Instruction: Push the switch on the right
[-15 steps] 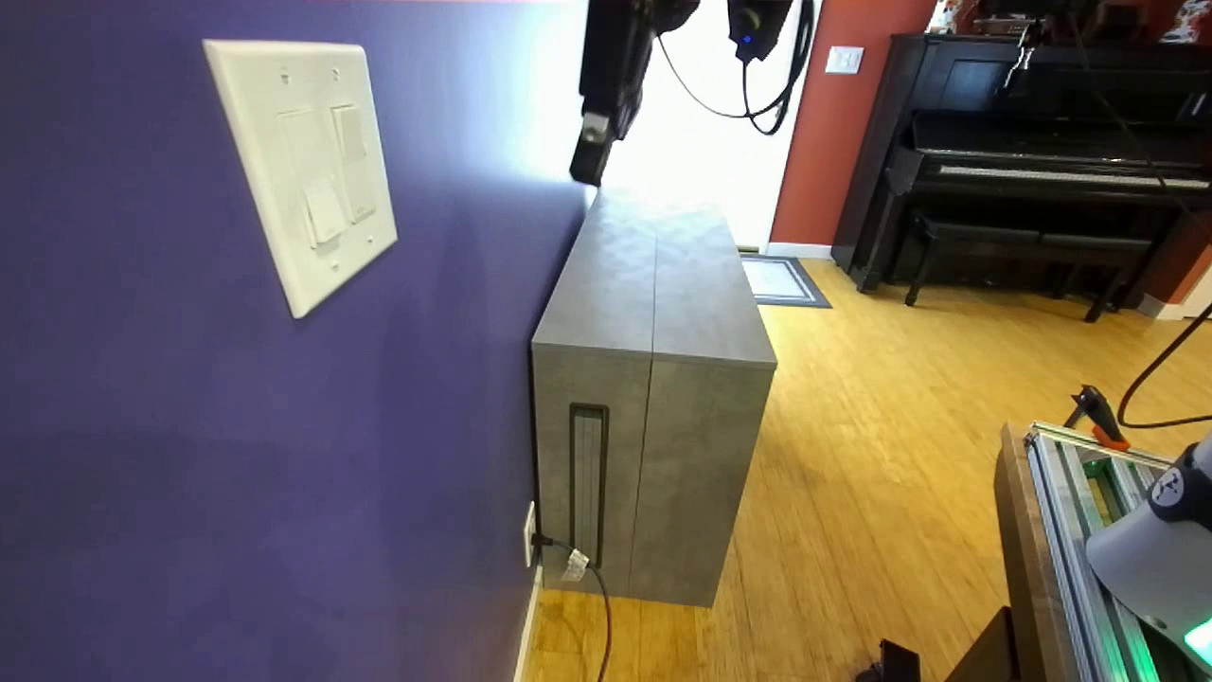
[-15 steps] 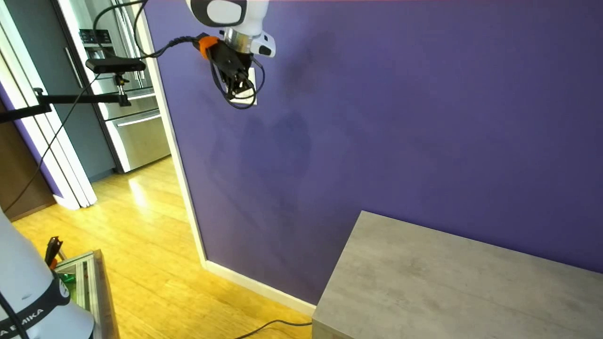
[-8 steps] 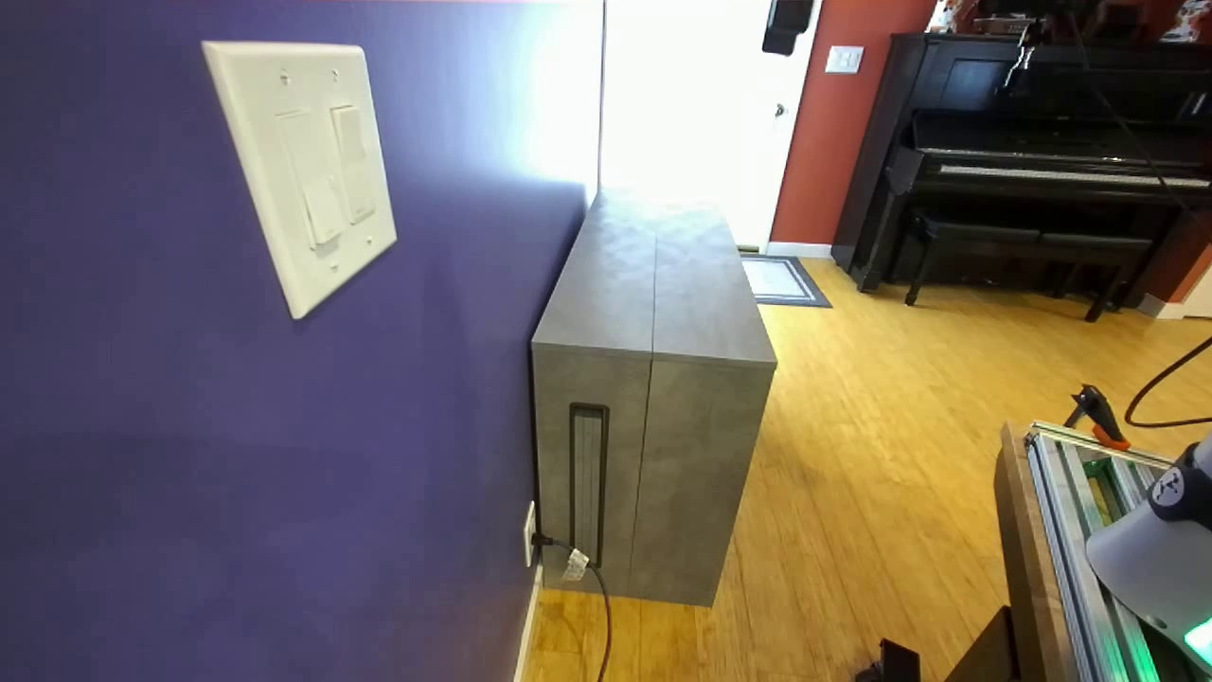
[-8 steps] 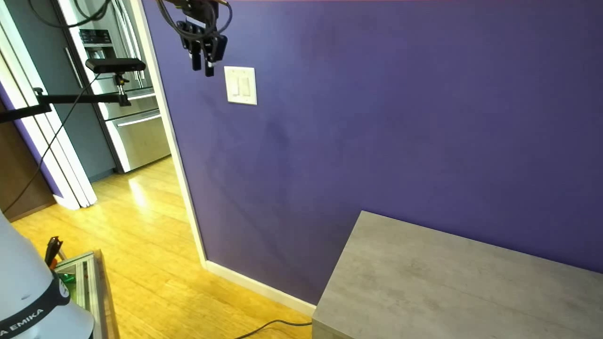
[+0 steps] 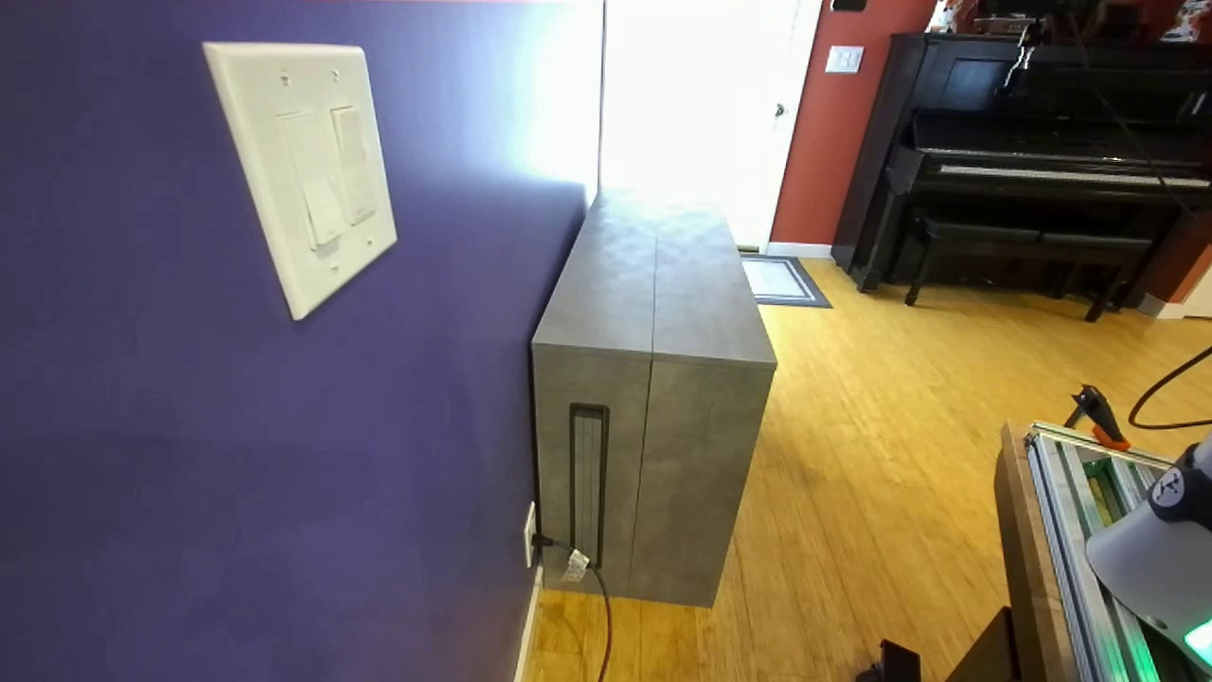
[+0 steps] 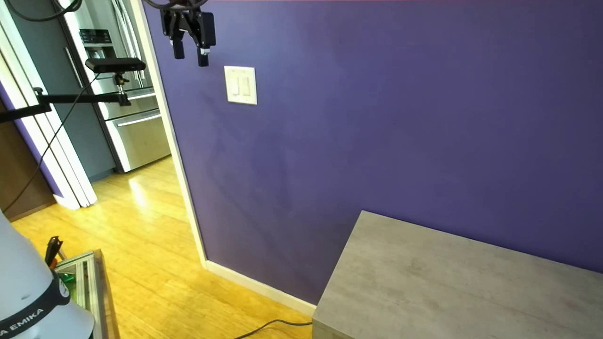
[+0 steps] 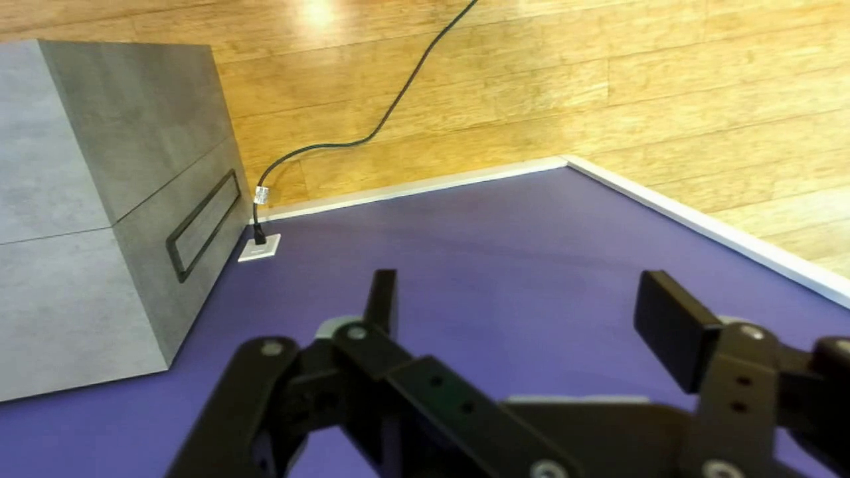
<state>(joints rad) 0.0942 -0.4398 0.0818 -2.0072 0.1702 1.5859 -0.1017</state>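
The switch (image 5: 354, 163), a tall, narrow, cream-white paddle, is set on the right in a cream wall plate (image 5: 262, 142); a matching paddle (image 5: 311, 170) stands just to its left. The plate is visible in both exterior views, high on a purple wall (image 5: 454, 426). In an exterior view the gripper (image 6: 191, 55) hangs pointing downward, higher than the plate and to its left; the depth between gripper and wall cannot be judged. Its jaws are spread well apart, and in the wrist view the purple wall shows through the gap. Right of the plate and lower, a grey cabinet (image 5: 701, 455) stands alongside the wall. Just beside the cabinet, a black cord (image 7: 342, 144) is plugged into an outlet (image 7: 267, 250) and trails over the wooden floor (image 7: 505, 79). Farther off, in an exterior view, are a white door (image 5: 691, 114) with a mat (image 5: 784, 281) near its foot, a red wall (image 5: 819, 175), and to the right a black piano (image 5: 1051, 142) with its bench (image 5: 1027, 237). On the near right there, the robot's base (image 5: 1141, 559) adjoins a metal frame (image 5: 1065, 530), with a clamp (image 5: 1101, 415) at the far edge. In an exterior view, left of the purple wall, a camera (image 6: 115, 65) sits on a black bar (image 6: 80, 99) before a steel refrigerator (image 6: 141, 139).
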